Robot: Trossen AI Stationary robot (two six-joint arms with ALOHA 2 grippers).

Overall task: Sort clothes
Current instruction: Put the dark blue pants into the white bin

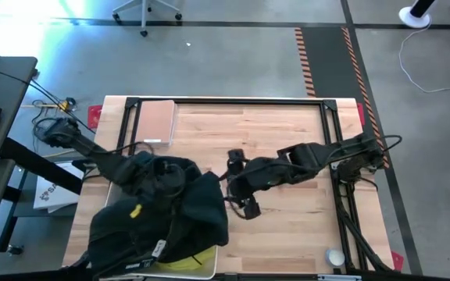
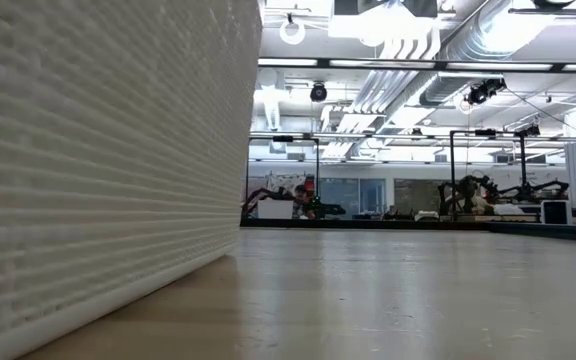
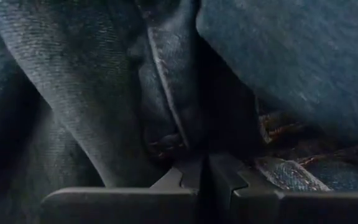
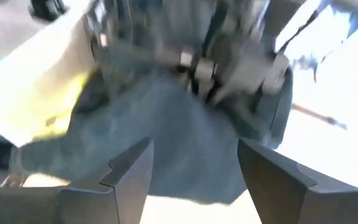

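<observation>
The dark denim jeans point(image 1: 170, 211) lie heaped over a white basket point(image 1: 209, 269) at the table's near left; they fill the left wrist view point(image 3: 92, 93). A bright yellow garment point(image 1: 184, 262) shows under them in the basket. My left gripper point(image 1: 145, 173) is down in the heap's far part, shut on denim point(image 3: 202, 186). My right gripper point(image 1: 231, 187) is open at the heap's right edge, and the jeans point(image 4: 185, 143) lie just beyond its fingers point(image 4: 129, 174). The other clothes are hidden. My left gripper pinches a fold of the jeans beside a stitched seam point(image 3: 166, 134) between its two shut fingers point(image 3: 166, 193). The fingers reach into the heap from its far left side. The denim bunches in thick creases around the fingertips, and the rest lies on the heap.
A tan flat board point(image 1: 156, 121) lies at the table's far left. A small white round thing point(image 1: 334, 256) sits near the right front corner. Bare wood lies in the middle and to the right. In the low view the basket's white ribbed wall point(image 2: 108, 150) blocks the left half.
</observation>
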